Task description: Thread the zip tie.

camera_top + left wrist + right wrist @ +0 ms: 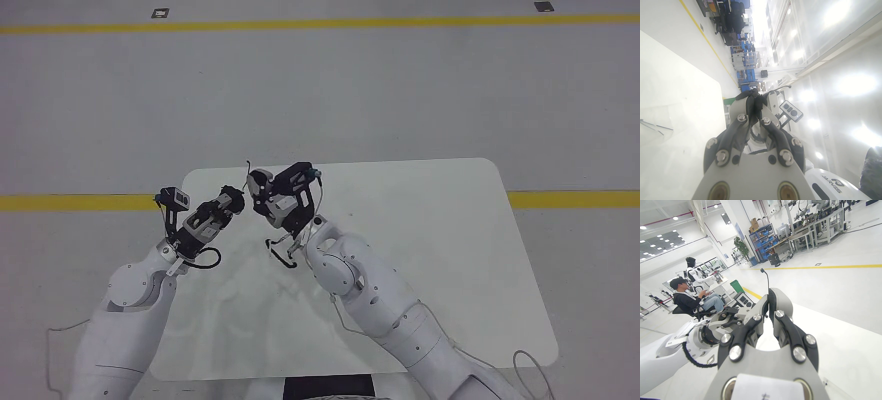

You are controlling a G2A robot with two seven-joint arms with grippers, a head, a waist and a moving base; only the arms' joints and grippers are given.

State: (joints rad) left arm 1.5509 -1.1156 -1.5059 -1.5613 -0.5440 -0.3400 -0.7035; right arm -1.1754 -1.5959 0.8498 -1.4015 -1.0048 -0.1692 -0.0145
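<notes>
**Zip tie** (768, 281): a thin black strap, being gripped by its lower part between the closed fingers of the right gripper (769, 294). Its long axis is being carried on out of the fingertips, small head outermost and free, above the table's (440, 220) far left corner.

**Left gripper** (235, 197): being held just beside the right gripper, fingertips (739, 106) pressed together. Whether anything is being pinched cannot be told.

**Table**: white and flat.

**Room**: an open hall floor, being crossed by a yellow line (400, 22).
</notes>
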